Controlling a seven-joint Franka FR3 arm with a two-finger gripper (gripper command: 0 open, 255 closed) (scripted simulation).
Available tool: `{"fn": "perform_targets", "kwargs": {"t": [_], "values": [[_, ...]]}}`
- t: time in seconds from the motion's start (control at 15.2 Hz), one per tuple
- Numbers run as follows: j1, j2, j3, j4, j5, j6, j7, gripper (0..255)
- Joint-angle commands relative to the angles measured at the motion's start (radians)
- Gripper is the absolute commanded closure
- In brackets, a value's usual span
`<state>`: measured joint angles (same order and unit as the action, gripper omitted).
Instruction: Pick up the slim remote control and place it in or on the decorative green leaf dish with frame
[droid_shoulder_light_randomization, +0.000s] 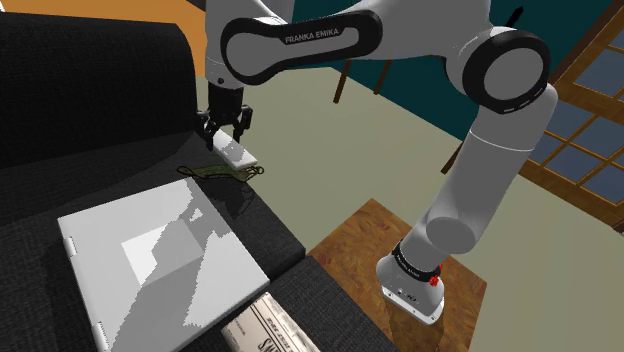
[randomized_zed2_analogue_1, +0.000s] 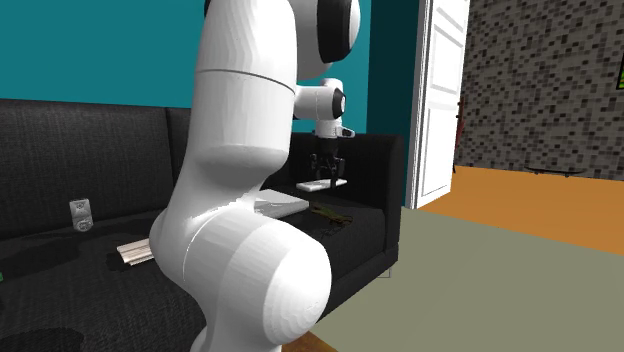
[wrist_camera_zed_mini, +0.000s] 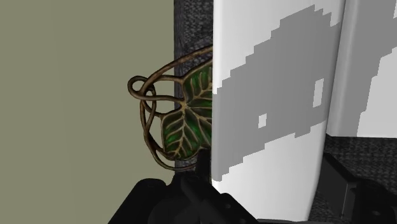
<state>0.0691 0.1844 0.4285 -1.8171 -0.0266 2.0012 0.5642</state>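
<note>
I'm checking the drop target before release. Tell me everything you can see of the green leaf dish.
The leaf dish is a green leaf with tan veins, ringed by a thin brown frame of looping, knotted tendrils. It lies flat on the black sofa seat near its edge. Nothing appears to lie in it. In the wrist view the slim remote hides part of it.

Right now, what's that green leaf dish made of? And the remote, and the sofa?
The leaf dish has a shiny green leaf with brownish veins and a looped brown frame, so it may be glazed or enamelled metal, though that is hard to be sure of. The remote is plain white with flat grey patches, and no material shows. The sofa is dark, speckled and matte, like woven fabric.
</note>
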Motion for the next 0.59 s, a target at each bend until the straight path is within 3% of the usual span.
{"fn": "perform_targets", "kwargs": {"t": [0.0,0.53], "values": [[0.0,0.008,-0.001,-0.018,-0.004,0.025,0.001,255],[0.005,0.045,-0.006,-0.078,-0.022,0.119,0.01,255]]}}
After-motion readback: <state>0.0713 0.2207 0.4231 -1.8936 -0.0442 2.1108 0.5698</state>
